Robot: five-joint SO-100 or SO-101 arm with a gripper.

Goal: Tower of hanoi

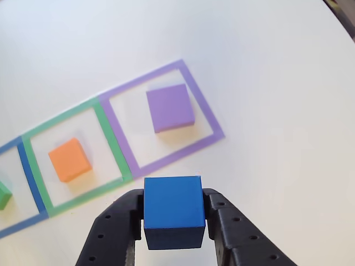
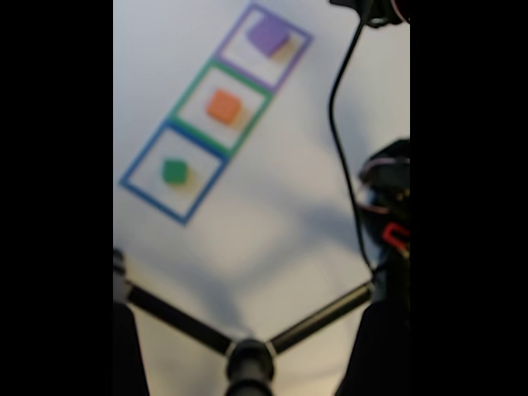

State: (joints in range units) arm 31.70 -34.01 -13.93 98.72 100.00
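The blue cube (image 1: 172, 210) is being clamped between the two black fingers of the gripper (image 1: 173, 221), lifted clear of the white table (image 1: 277, 83) in the other view. Ahead of the gripper and slightly to its left, the flat purple block (image 1: 170, 107) is lying inside the purple taped outline (image 1: 213, 119); further left, the orange block (image 1: 70, 159) is sitting in the green taped outline (image 1: 116, 145), and the green block (image 1: 4, 195) is being cut off by the picture's edge. In the blurred fixed view the three blocks are being shown well apart, one per square.

The cube is being held only by its side faces, so a slip or twist is being risked if the grip is loosened early. If the cube is released off-centre over a block, a tumble off its edge is judged likely, and a low approach could be nudging the block out of its outline.
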